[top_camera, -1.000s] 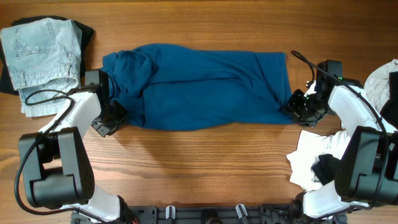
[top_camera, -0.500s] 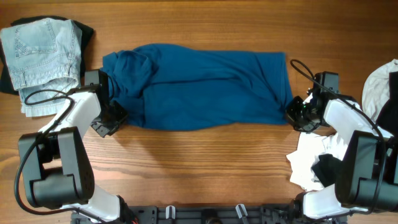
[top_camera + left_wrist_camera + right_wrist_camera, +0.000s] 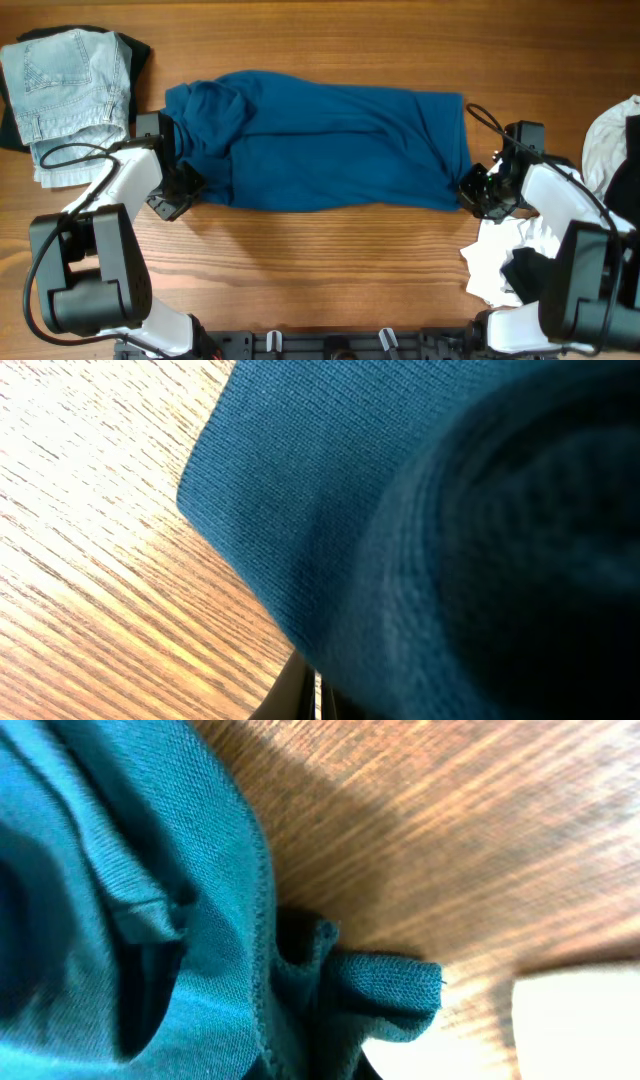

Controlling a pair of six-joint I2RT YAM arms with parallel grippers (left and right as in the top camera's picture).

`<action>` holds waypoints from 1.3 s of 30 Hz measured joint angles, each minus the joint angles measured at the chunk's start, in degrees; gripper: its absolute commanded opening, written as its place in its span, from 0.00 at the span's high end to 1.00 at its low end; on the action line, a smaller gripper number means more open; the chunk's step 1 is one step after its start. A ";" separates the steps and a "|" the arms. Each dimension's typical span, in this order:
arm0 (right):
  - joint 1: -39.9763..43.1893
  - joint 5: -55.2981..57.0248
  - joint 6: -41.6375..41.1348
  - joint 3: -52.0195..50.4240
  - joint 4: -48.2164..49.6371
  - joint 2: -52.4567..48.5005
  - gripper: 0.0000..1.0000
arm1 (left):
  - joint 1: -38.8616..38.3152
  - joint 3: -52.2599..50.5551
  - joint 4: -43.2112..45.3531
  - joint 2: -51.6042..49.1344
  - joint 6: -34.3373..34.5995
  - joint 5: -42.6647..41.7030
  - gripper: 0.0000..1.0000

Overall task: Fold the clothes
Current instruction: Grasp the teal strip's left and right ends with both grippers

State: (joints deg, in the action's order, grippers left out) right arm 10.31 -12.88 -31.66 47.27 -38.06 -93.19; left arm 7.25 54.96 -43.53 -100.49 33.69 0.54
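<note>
Wood-grain table (image 3: 330, 260) is seen from overhead, with both arms reaching in from the 6 o'clock edge. The left gripper (image 3: 185, 183) is shut under the dark blue shirt (image 3: 330, 145) at the shirt's 8 o'clock edge, where the cloth is bunched; in the left wrist view the blue knit is draped over the fingers. The right gripper (image 3: 468, 190) is clenched on the same shirt at its 4 o'clock corner, and a folded hem corner (image 3: 385, 995) is shown pinched low in the right wrist view. The shirt is laid out as a long band across the middle of the table, between the two grippers. A pale blue denim piece (image 3: 70, 85) is stacked on a black piece (image 3: 140, 50) at 10 o'clock. A crumpled white garment (image 3: 500, 265) is found at 4 o'clock, and another pale garment (image 3: 610, 140) at 3 o'clock.
</note>
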 measured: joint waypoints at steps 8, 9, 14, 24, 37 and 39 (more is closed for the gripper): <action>0.00 0.79 0.24 -0.04 0.63 2.99 0.95 | -0.42 0.00 0.61 0.00 -0.22 -1.22 0.29; -0.02 0.85 0.28 -0.04 0.85 2.99 0.95 | -0.83 0.07 1.46 0.02 -0.20 -2.12 0.25; 0.00 1.20 0.90 -0.04 1.29 2.99 0.96 | -1.62 0.13 6.16 0.59 -0.07 -6.10 0.12; 0.00 1.38 1.09 -0.04 1.51 2.99 0.96 | -1.64 -0.26 11.78 0.44 -0.11 -9.01 0.28; -0.02 1.29 1.11 -0.07 -0.24 2.99 0.96 | -1.64 -0.61 16.41 -0.81 -0.37 -6.40 0.96; 0.00 1.11 1.11 -0.04 -0.24 2.99 0.96 | -1.64 -0.63 16.26 -0.83 -0.37 -6.38 0.96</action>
State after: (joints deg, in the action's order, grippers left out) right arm 10.31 -11.77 -30.55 47.22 -38.30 -90.19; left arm 5.61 54.33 -27.27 -101.32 33.32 -5.85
